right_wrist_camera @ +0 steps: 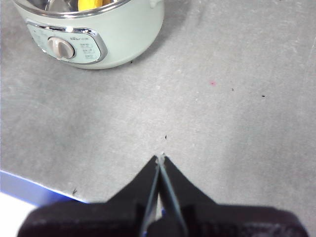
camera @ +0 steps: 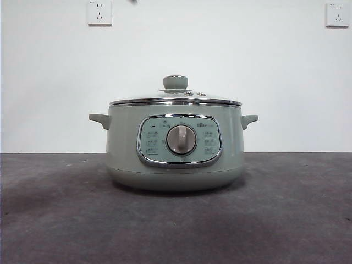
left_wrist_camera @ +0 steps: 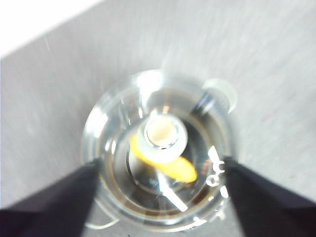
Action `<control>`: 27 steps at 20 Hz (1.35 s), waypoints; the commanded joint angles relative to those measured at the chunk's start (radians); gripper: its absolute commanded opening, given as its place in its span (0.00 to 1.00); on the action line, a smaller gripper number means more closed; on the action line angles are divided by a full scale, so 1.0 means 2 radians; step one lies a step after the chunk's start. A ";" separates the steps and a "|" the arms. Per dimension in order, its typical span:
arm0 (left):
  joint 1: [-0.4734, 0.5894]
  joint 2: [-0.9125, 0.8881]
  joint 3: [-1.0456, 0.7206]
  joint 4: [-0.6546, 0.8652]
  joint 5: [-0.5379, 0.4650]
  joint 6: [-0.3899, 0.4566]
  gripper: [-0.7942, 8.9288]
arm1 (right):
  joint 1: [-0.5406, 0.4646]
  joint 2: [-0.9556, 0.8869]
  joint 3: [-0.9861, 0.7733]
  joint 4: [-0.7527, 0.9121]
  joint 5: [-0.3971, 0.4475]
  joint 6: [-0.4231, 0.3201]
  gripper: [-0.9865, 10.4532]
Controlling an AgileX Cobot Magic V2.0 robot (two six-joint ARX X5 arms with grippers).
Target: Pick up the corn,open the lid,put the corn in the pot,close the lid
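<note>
Desk (camera: 308, 220) first: on it sits the pot (camera: 176, 159), and I judge the task all but finished. Its lid (camera: 176, 100) rests closed on the rim, and through the glass I see the corn (left_wrist_camera: 170, 165) lying inside. My left tool (left_wrist_camera: 160, 197) hangs spread wide above the knob, gripping nothing; my right tool (right_wrist_camera: 161, 159) waits pressed together, well apart from the pot.
</note>
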 commanded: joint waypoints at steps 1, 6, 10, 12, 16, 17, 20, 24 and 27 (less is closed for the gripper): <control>-0.003 -0.048 -0.001 0.000 0.002 0.006 0.08 | 0.001 -0.001 -0.005 0.001 0.001 0.006 0.07; -0.008 -0.149 -0.001 0.000 0.001 0.001 0.08 | 0.001 -0.001 -0.005 -0.001 0.002 0.006 0.07; -0.008 -0.192 -0.001 0.000 0.001 0.001 0.08 | 0.001 -0.001 -0.005 -0.001 0.002 0.006 0.07; -0.008 -0.201 -0.001 0.000 0.001 0.001 0.08 | 0.001 -0.001 -0.005 -0.001 0.002 0.006 0.07; 0.007 -0.205 -0.006 0.000 -0.025 0.068 0.08 | 0.001 -0.001 -0.005 -0.001 0.003 0.006 0.07; 0.020 -0.214 -0.017 0.000 -0.032 0.072 0.08 | 0.001 -0.001 -0.005 -0.001 0.003 0.006 0.07; 0.081 -0.280 -0.147 0.001 -0.019 0.054 0.08 | 0.001 -0.001 -0.004 -0.001 0.005 0.006 0.07; 0.188 -0.448 -0.488 0.171 0.014 0.050 0.08 | 0.001 0.000 -0.004 -0.001 0.005 0.006 0.07; 0.253 -0.591 -0.760 0.388 0.023 0.029 0.08 | 0.001 0.000 -0.004 -0.001 0.004 0.006 0.07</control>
